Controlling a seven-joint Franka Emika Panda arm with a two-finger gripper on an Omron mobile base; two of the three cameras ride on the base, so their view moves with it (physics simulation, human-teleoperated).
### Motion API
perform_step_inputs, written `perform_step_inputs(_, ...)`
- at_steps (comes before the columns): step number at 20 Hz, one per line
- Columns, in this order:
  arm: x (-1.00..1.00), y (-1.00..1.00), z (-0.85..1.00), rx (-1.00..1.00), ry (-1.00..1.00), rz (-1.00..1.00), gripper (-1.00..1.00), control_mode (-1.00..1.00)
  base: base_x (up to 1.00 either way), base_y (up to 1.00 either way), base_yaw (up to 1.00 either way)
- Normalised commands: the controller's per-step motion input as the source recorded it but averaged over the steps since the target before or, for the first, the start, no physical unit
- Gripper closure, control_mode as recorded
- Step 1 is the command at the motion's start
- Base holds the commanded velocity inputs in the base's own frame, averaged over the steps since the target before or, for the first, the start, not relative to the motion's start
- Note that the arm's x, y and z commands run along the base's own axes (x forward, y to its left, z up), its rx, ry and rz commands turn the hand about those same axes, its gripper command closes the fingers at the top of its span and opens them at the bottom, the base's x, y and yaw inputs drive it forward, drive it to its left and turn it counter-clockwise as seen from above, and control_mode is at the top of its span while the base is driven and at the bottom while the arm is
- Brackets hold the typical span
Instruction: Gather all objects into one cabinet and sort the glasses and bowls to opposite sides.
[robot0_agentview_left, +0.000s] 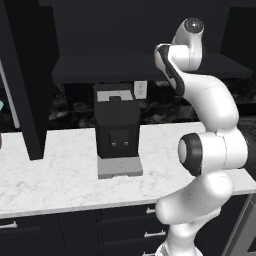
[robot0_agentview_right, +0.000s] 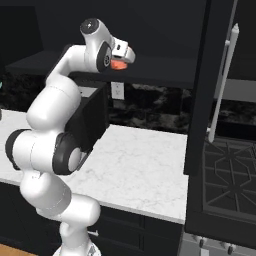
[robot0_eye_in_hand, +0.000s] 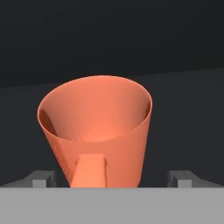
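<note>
- Nearest us in the hand view, the gripper (robot0_eye_in_hand: 111, 180) shows two grey fingertips (robot0_eye_in_hand: 41, 178) at lower left and lower right; they sit wide apart with gaps to the cup, so we read the pincer as spread, not pinching.
- Between those tips, an orange cup (robot0_eye_in_hand: 98, 131) takes up the centre of the frame, mouth tilted toward us, its handle pointing down at bottom centre.
- Whether the cup rests on the dark shelf (robot0_eye_in_hand: 183, 113) behind it or just hangs over it, we cannot tell.
- Right base view: the white arm (robot0_agentview_right: 50, 150) climbs from lower left, the hand ends at upper centre, and a bit of the orange cup (robot0_agentview_right: 118, 64) shows under the hand, against the dark cabinet interior.
- Left base view: the arm (robot0_agentview_left: 210, 150) fills the right side, reaching into the upper right.
- A white marble counter (robot0_agentview_left: 55, 175) runs across the middle of both base views.
- A black coffee machine (robot0_agentview_left: 116, 127) stands on the counter at frame centre, with a grey tray at its foot.
- An open cabinet door (robot0_agentview_right: 200, 90) with a long silver bar handle (robot0_agentview_right: 223, 82) hangs at the right of the right base view.
- A stove grate (robot0_agentview_right: 227, 175) sits at lower right, below the door.
- Farthest back, a wall outlet (robot0_agentview_left: 140, 89) sits just right of the machine's top, on the dark backsplash.
</note>
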Motion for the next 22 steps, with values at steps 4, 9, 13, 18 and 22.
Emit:
perform_step_inputs(4, 0.15, 0.01, 0.0, 0.02, 0.0, 0.0, -1.0, -1.0, 0.0, 0.0, 0.0)
perform_step_inputs(9, 0.0, 0.0, -0.03, 0.0, 0.0, -0.04, -1.0, -1.0, 0.0, 0.0, 0.0)
perform_step_inputs(13, 0.0, 0.0, -0.15, 0.0, 0.0, -0.07, -1.0, -1.0, 0.0, 0.0, 0.0)
perform_step_inputs(18, 0.0, 0.11, -0.12, 0.0, -0.01, -0.1, -1.0, -1.0, 0.0, 0.0, 0.0)
perform_step_inputs(22, 0.0, 0.02, 0.0, 0.0, -0.05, -0.04, -1.0, -1.0, 0.0, 0.0, 0.0)
